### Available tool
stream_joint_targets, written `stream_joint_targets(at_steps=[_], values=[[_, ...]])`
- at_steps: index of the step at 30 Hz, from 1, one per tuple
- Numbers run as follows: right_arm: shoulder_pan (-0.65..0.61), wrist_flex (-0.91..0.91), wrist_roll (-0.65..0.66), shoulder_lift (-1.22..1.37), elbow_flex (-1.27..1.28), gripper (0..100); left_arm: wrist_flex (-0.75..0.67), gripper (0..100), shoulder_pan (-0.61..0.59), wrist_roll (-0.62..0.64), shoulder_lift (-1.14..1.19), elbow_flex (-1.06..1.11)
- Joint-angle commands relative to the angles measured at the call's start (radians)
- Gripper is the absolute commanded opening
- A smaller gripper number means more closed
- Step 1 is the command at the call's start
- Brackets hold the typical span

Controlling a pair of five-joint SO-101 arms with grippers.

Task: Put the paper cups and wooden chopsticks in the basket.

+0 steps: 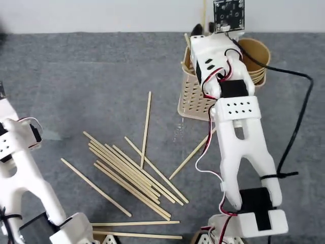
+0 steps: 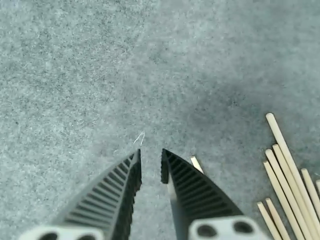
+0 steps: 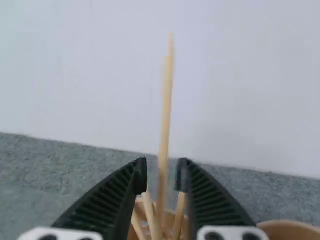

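Right gripper (image 3: pixel 161 172) sits over the slotted cream plastic basket (image 1: pixel 195 99), its ribbed black jaws a narrow gap apart around one upright wooden chopstick (image 3: pixel 166 100), and whether they actually pinch it I cannot tell. Left gripper (image 2: pixel 150 160) hangs just above the fuzzy grey mat (image 1: pixel 91 76), jaws slightly parted and holding nothing, close by the loose chopsticks (image 1: pixel 129 173) scattered mid-table. Stacked brown paper cups (image 1: pixel 256 56) sit at the basket's far corner, partly behind the arm.
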Motion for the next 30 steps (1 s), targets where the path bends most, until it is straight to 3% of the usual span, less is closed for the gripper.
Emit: stream_joint_targets(at_steps=[1, 10, 19, 25, 30], values=[[0.005, 0.157, -0.002, -0.120, -0.086, 14.1, -0.014, 6, -0.002, -0.006, -0.054, -0.035], [-0.022, 0.576, -0.008, -0.331, -0.137, 3.0, -0.011, 6, 0.051, -0.008, -0.055, -0.053], [-0.104, 1.061, -0.002, -0.472, -0.135, 0.9, 0.060, 7, 0.327, 0.002, -0.046, -0.050], [-0.096, 1.287, -0.009, -0.504, -0.135, 1.5, 0.054, 7, 0.427, 0.272, -0.043, -0.044], [-0.062, 1.371, -0.009, -0.506, -0.127, 1.1, 0.046, 7, 0.552, 0.304, 0.015, -0.024]])
